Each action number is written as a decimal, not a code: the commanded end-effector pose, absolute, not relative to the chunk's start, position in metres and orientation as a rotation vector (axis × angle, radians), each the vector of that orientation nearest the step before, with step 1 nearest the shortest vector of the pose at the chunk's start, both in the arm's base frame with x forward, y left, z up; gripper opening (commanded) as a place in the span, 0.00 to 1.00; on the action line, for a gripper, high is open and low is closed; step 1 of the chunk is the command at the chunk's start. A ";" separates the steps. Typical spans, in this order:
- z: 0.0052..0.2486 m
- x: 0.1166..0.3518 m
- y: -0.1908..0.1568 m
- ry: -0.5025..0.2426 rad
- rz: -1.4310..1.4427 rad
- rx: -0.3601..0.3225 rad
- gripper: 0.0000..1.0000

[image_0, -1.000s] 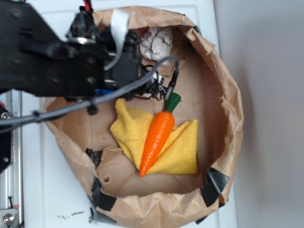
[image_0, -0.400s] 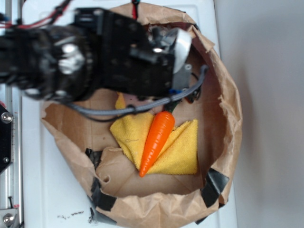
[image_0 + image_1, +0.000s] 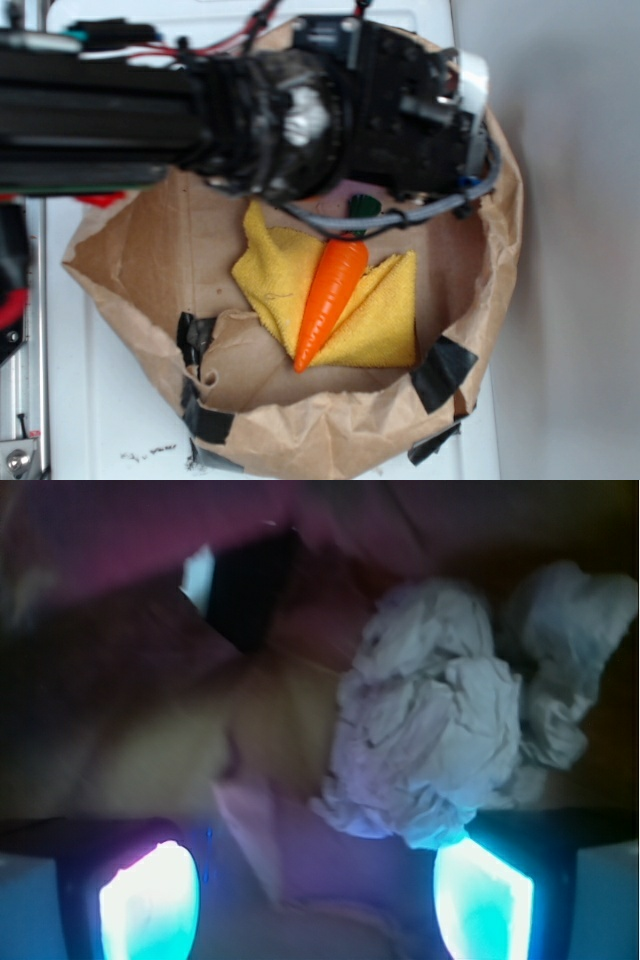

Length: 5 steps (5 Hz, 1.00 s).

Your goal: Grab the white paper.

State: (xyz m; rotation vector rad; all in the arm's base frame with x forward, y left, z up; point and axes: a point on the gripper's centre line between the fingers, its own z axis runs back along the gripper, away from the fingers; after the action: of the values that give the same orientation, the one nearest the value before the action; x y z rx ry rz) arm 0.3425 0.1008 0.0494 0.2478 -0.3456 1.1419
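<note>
Fingers (image 3: 148, 900) of the gripper (image 3: 315, 900) fill the bottom corners of the wrist view, glowing cyan, spread apart with nothing between them. Just beyond, the white paper (image 3: 440, 745) lies as a crumpled, lumpy wad on the brown floor of the paper bag (image 3: 150, 730), set toward the right finger rather than midway between the two; its lower edge sits close above that finger's tip, and contact cannot be confirmed. A black tape patch (image 3: 245, 590) marks the bag wall behind. In the exterior view, the bag's near rim (image 3: 330, 440) carries further black tape; inside it an orange carrot (image 3: 330, 300) lies diagonally on a folded yellow cloth (image 3: 385, 320), green top pointing away. Farther back, the blurred black arm (image 3: 300, 120) reaches in from the left over the bag's far side, hiding the paper. The bag rests on a white desk (image 3: 100, 420).
</note>
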 end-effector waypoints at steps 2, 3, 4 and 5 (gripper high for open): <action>0.107 0.313 0.096 -0.388 1.085 0.121 1.00; 0.117 0.302 0.095 -0.416 1.061 0.083 1.00; 0.104 0.312 0.103 -0.503 1.137 0.167 1.00; 0.098 0.329 0.113 -0.527 1.207 0.198 1.00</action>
State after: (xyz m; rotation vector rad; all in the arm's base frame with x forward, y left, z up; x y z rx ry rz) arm 0.3214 0.1091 0.0753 0.2232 -0.4464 1.1912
